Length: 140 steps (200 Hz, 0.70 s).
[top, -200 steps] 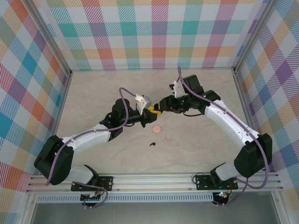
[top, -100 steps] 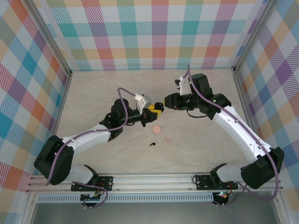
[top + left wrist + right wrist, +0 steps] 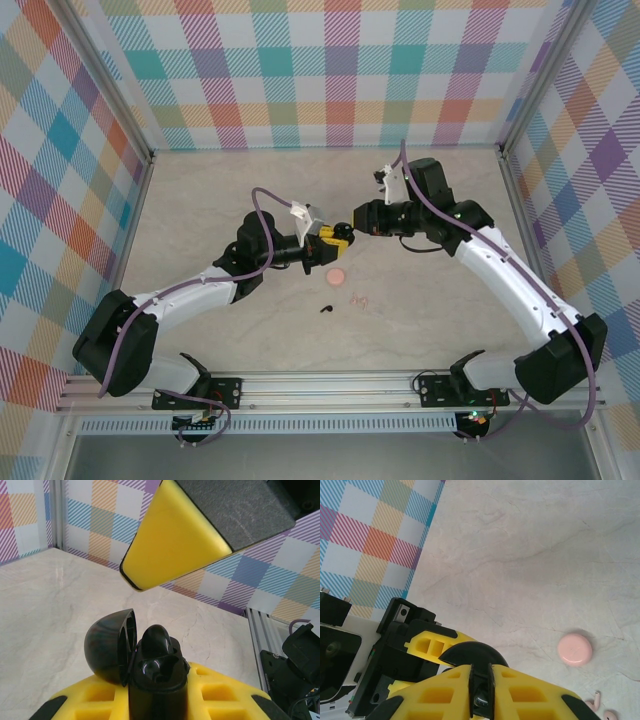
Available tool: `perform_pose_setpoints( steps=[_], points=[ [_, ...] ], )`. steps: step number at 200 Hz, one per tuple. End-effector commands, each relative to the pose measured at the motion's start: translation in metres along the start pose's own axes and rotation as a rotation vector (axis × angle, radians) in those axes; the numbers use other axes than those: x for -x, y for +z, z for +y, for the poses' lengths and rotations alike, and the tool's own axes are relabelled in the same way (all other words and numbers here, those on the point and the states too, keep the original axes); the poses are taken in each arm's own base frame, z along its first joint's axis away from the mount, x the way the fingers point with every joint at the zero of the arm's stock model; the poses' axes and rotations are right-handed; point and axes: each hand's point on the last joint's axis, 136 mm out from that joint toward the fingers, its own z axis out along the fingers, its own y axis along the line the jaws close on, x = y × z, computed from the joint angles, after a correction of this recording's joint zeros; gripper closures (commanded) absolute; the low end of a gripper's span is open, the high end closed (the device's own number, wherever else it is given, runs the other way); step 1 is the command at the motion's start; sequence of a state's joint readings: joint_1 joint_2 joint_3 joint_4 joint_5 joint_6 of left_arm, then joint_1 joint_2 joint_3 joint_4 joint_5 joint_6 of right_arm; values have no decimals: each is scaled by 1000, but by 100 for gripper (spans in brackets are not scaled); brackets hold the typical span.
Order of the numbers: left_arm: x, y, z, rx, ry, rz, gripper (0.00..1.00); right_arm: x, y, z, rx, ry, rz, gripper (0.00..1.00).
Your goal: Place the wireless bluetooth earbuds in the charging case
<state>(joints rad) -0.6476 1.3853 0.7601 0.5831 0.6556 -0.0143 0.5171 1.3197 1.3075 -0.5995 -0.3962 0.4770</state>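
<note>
Left wrist: my left claw [image 3: 155, 702] pinches the case [image 3: 112, 645], lid open and upright so its sockets face up.
Seated bud [image 3: 155, 639]: stands in case.
Right claw [image 3: 480, 677]: pressed together just above, probably to push.
Loose buds [image 3: 358, 298]: on tabletop [image 3: 220, 200].

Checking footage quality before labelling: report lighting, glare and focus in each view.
Top external: even, diffuse light, faint arm shadows on the table; loose pink earbuds barely resolved. Left wrist: soft glare on the glossy black charging case; yellow finger overhead slightly soft. Right wrist: pink case sharp, with a soft shadow.
</note>
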Motion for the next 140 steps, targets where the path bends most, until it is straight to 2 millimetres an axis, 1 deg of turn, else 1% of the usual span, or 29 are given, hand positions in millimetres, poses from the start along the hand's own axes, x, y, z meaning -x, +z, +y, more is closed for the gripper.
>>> perform_pose_setpoints(
  steps=[1,34,61,75,95,119,140],
  points=[
    [28,1,-17,-55,50,-66,83,-7,6,3,31,-20,38,81],
    [29,2,-10,-17,35,-70,83,-9,8,6,53,-21,62,80],
    [28,-1,2,58,21,-60,83,-5,4,0,5,-17,22,79],
    [30,-5,4,62,13,-62,83,-2,0,-10,-53,-9,-5,79],
    [37,-13,5,59,-3,-81,83,-2,-3,-31,-171,18,-19,79],
    [51,-28,5,62,-13,-104,83,-13,0,-54,-272,54,19,78],
    [61,-42,4,71,-13,-95,83,-26,6,-62,-283,70,60,77]
  ],
)
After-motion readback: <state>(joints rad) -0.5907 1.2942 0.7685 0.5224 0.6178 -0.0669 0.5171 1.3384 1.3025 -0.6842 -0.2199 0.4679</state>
